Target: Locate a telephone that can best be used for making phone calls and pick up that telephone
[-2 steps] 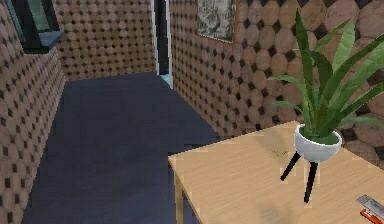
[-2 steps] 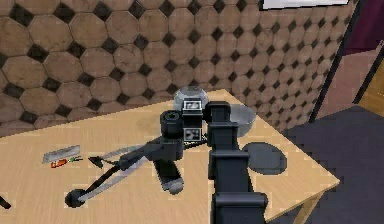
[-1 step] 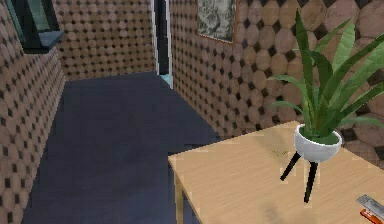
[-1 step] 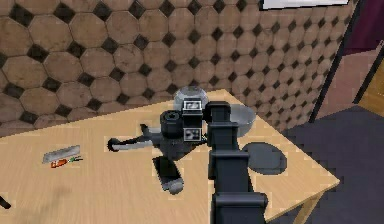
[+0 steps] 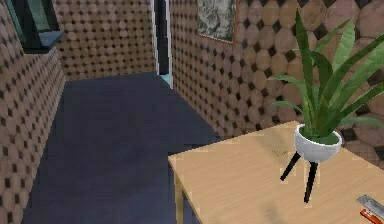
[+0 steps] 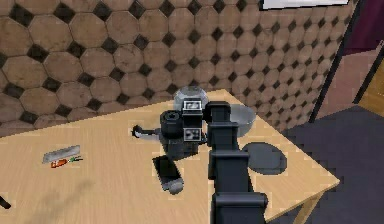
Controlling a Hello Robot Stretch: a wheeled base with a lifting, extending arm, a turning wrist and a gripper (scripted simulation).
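On the table a dark flat slab (probably the telephone) lies just left of the arm, likely light, rigid and slick, best taken across its long edges; whether the gripper holds anything cannot be told.

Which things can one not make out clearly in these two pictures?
- Arm side view: whether the gripper holds anything; a bowl stands on the table behind it.
- Arm side view: the dark flat object is too small to name.
- Forward view: the small red thing at the right edge is too small to name.
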